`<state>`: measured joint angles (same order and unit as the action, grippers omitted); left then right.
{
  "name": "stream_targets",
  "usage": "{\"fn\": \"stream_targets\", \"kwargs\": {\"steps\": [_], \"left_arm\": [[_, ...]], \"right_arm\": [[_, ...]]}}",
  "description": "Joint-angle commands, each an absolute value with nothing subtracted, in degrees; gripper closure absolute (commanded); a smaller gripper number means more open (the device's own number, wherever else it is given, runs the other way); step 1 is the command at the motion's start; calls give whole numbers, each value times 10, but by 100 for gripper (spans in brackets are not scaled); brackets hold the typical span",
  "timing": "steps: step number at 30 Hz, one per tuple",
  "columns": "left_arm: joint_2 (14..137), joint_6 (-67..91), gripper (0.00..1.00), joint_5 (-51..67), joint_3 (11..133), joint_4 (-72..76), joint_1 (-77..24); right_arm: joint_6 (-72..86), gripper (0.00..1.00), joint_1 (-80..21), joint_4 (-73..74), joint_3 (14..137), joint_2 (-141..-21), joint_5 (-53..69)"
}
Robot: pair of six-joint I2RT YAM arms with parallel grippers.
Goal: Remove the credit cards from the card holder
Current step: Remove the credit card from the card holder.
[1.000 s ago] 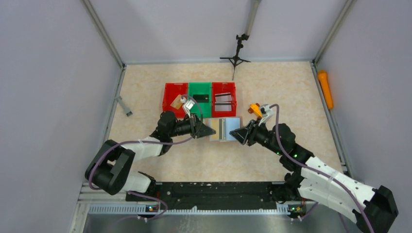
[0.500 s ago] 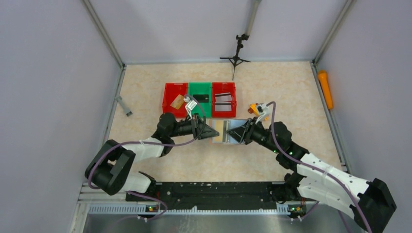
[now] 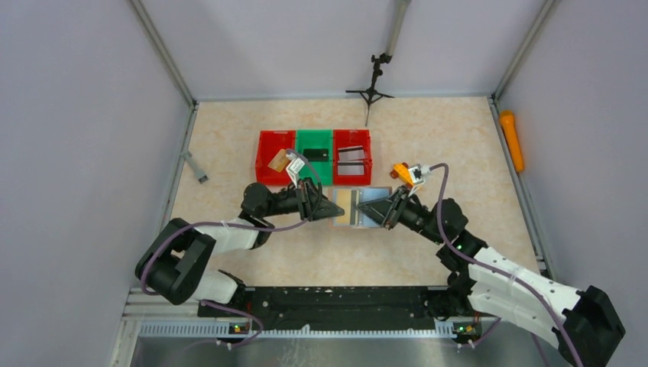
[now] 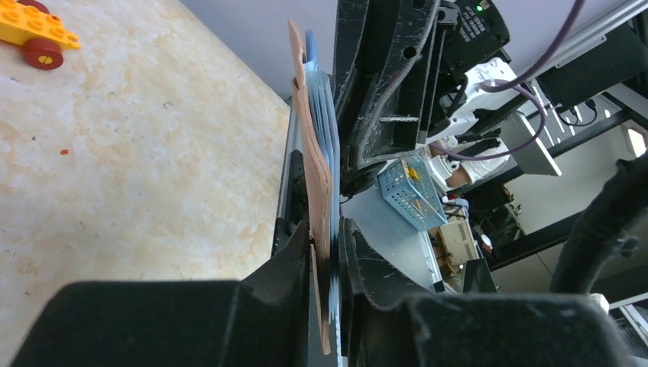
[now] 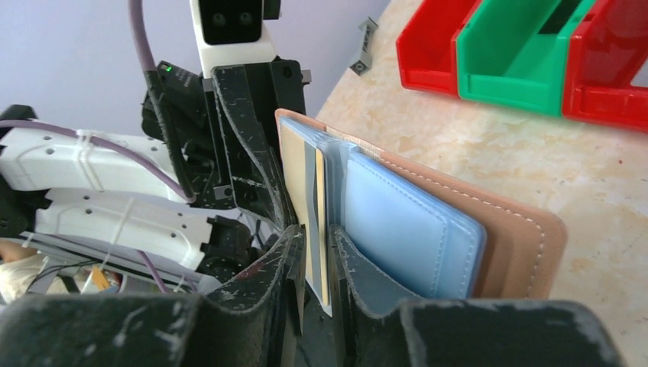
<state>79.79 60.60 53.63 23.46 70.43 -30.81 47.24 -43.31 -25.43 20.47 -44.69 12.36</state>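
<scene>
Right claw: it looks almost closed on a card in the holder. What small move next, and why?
Probably close the right claw, then draw it straight back, sliding the tan card out of its pocket. Its fingers only straddle the card's exposed end, and the left claw clamps the holder on the opposite side, so the holder should not follow.

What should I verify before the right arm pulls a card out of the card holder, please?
1. Jaws of the left gripper clamped on the card holder edge: ok.
2. Holder lies open, pockets facing the right gripper: ok.
3. Right gripper straddles the tan-gold card: ok.
4. Right jaws fully closed on that card: not yet.
5. Only one card between them: cannot tell.
</scene>
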Motion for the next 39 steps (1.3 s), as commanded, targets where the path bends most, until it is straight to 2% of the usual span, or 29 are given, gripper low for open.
{"fn": "stream_targets", "kwargs": {"steps": [1,8,15,22,26,27,32,36,39], "left_arm": [[797,632,93,554,234,802,-316],[791,636,92,552,231,809,-318],[790,645,92,554,229,830,-321],[792,649,92,553,227,837,-322],[803,652,92,555,232,838,-328],[806,652,91,556,234,838,-330],[811,651,79,556,236,836,-332],[809,644,65,556,239,819,-332],[809,642,60,556,239,816,-331]], "right_arm": [[506,83,-430,-348,186,-440,165],[519,88,-429,-370,185,-460,184],[495,67,-430,-295,209,-471,156],[494,66,-429,-297,201,-476,153],[512,74,-430,-347,197,-500,199],[515,79,-429,-354,198,-504,206],[518,100,-429,-345,198,-496,192],[513,100,-429,-298,193,-471,150],[512,100,-427,-273,189,-453,133]]}}
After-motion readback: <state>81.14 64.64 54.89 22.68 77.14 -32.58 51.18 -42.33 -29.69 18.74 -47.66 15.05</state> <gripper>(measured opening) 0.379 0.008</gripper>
